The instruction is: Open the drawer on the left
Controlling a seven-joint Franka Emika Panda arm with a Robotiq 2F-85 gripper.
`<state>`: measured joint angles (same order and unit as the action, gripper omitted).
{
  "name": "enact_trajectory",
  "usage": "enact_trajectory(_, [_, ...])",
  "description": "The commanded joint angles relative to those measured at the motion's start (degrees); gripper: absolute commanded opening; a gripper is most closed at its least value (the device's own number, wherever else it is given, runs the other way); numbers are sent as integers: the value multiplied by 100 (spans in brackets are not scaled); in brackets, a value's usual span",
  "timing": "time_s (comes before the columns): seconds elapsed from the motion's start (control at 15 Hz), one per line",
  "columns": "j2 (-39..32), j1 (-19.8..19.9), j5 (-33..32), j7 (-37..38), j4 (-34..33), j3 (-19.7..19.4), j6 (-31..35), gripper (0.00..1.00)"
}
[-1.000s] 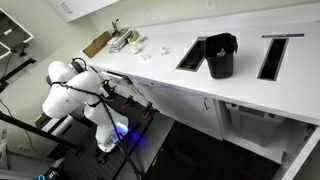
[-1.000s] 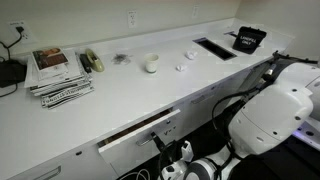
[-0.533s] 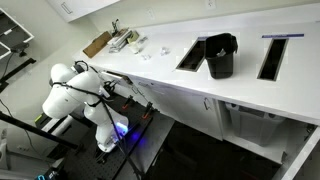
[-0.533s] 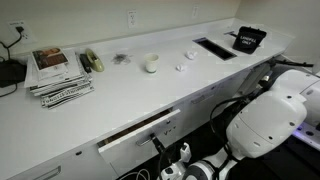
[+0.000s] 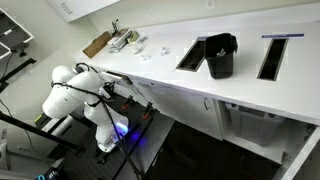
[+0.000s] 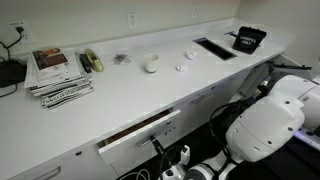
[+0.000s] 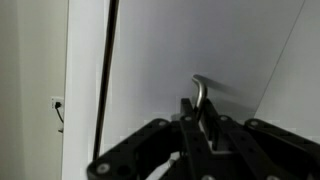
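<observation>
The drawer has a white front under the white countertop and stands slightly out, with a thin dark and tan gap along its top edge. In the wrist view my gripper is shut on the drawer's curved metal handle, whose bar sits between the two dark fingers against the white front. In an exterior view the gripper shows as a dark shape right at the drawer front. In an exterior view the white arm reaches under the counter edge toward the drawer.
On the countertop lie a stack of magazines, a small white cup and a black bin beside rectangular cut-outs. White cabinet doors run along below. Cables and a frame stand around the robot base.
The jaws have gone from open to shut around the handle. The robot's white body has shifted slightly; the drawer looks unmoved.
</observation>
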<state>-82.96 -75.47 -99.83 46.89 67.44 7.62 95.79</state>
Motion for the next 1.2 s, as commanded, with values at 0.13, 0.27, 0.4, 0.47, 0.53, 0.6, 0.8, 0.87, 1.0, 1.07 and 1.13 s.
enact_trajectory(0.13, [-214, -457, 76, 25, -334, 119, -457, 3])
enact_trajectory(0.27, [-90, -608, 196, 122, -142, 176, -628, 3])
enact_trajectory(0.4, [-98, -781, 368, 241, -151, 244, -789, 3])
enact_trajectory(0.47, [-99, -877, 460, 271, -155, 268, -863, 3])
enact_trajectory(0.53, [-99, -976, 559, 301, -160, 288, -929, 3])
enact_trajectory(0.6, [-98, -1086, 661, 343, -169, 304, -997, 3])
enact_trajectory(0.8, [-98, -1384, 932, 388, -213, 330, -1162, 3])
enact_trajectory(0.87, [-98, -1488, 1027, 372, -246, 334, -1192, 3])
enact_trajectory(1.0, [-98, -1668, 1199, 343, -311, 329, -1207, 3])
enact_trajectory(1.07, [-99, -1755, 1299, 338, -345, 324, -1227, 3])
enact_trajectory(1.13, [-98, -1832, 1404, 349, -378, 316, -1231, 3])
